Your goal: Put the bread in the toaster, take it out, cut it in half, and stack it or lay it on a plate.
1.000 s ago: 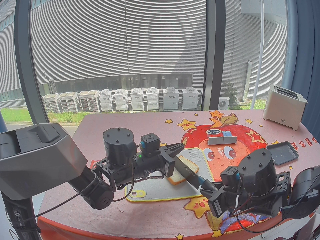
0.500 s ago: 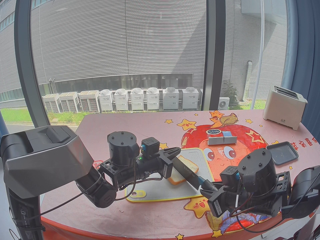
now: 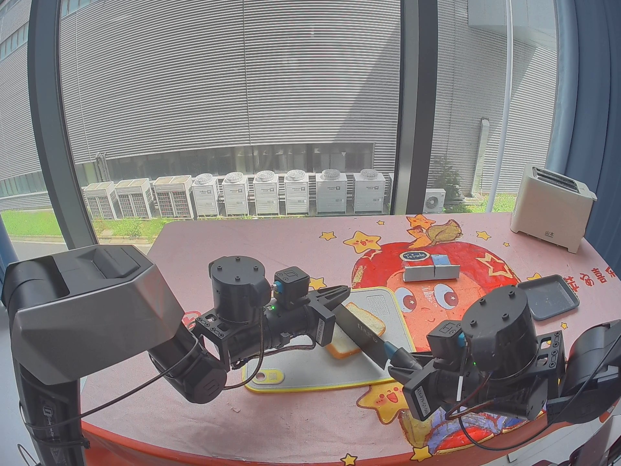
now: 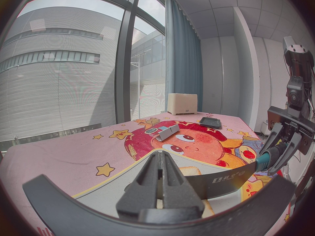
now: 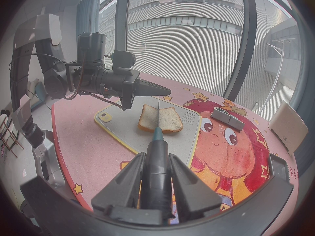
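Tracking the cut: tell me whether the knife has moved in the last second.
No. The knife crosses the bread at the same spot, and its handle sits at the same edge of the cutting board.

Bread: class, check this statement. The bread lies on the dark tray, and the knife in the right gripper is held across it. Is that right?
Not quite. The bread lies on the cutting board, not on the dark tray, as the right wrist view shows. The rest stands: the knife in the right gripper is held across it.
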